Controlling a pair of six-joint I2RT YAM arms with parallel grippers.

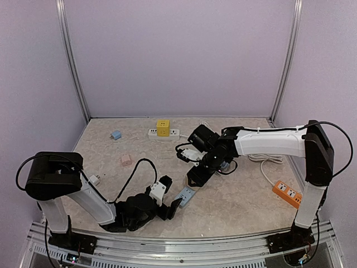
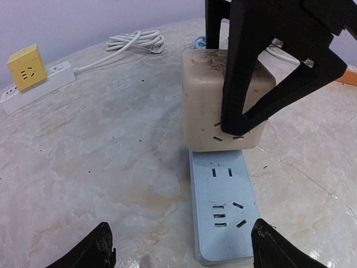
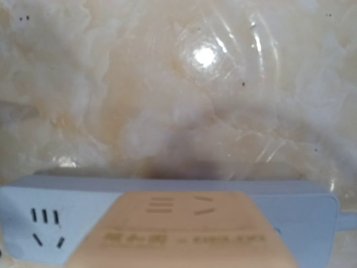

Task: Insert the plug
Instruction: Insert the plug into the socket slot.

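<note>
A beige cube-shaped plug adapter (image 2: 201, 95) was gripped by the right fingers (image 2: 245, 56) at frame centre, over the upper end of a pale blue power strip (image 2: 226, 190) flanked below by wide-spread left fingers (image 2: 92, 251).

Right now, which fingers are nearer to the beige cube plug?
Right. The right fingers grip the beige cube plug over the blue power strip; the left fingers stand open, apart from it, astride the strip's end.
</note>
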